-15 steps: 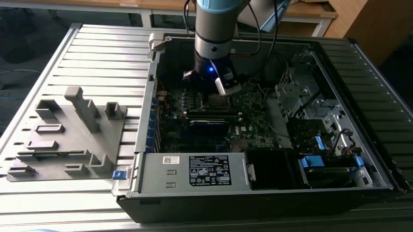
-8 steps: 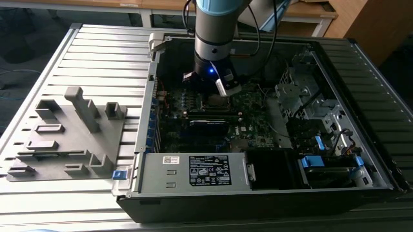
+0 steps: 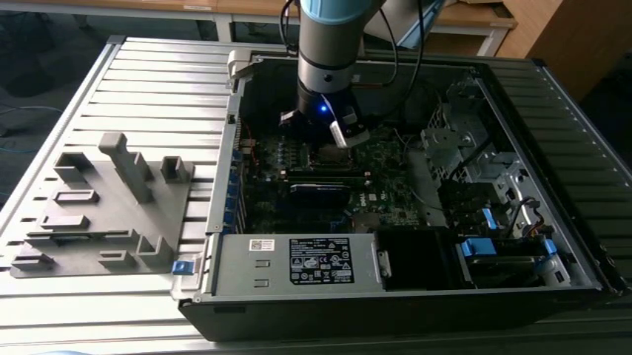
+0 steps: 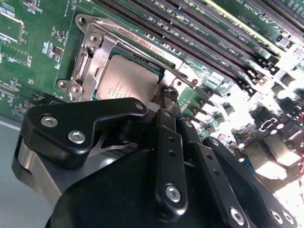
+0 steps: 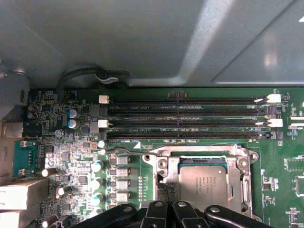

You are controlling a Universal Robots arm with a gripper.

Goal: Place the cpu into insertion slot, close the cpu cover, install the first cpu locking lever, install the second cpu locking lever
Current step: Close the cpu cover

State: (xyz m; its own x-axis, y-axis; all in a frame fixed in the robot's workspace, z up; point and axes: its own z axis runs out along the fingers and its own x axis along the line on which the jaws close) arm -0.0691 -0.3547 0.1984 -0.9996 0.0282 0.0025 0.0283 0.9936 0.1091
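Looking from the exterior view's left, I see a grey tray [image 3: 99, 214] of moulded holders on the slatted table [image 3: 148, 74], then the open case [image 3: 395, 305] with its power supply [image 3: 259, 272] along the near side. Over the middle of the board the arm [image 3: 331, 44] reaches straight down, and the gripper [image 3: 322, 146] hangs just above the socket.

In both wrist views the cpu [image 4: 128, 83] [image 5: 205, 183] sits flat in the socket. The cover [image 4: 97, 52] [image 5: 204, 153] lies down around it, with the grey top showing through its square opening. The memory slots [image 5: 190, 118] run just beside the socket.

The gripper's [image 4: 167, 94] [image 5: 165, 190] fingers are drawn narrow, tips close together, and I can make out nothing pinched between them. The tips are at the socket's edge, right next to the cover's corner. A thin lever [image 5: 121, 150] of bent wire lies along that side of the frame.

The work looks to be at the first lever, with chip and cover already dealt with. To do it well, the narrow tips should bear on the wire alone. They should push it down smoothly and then sideways under its catch. They should stay off the chip's lid and off the small capacitors [image 5: 97, 166] crowded beside the socket. A slip there is the main risk, since the wire is springy.

Further right, the metal drive bays [image 3: 464, 155] stand well apart from the work.
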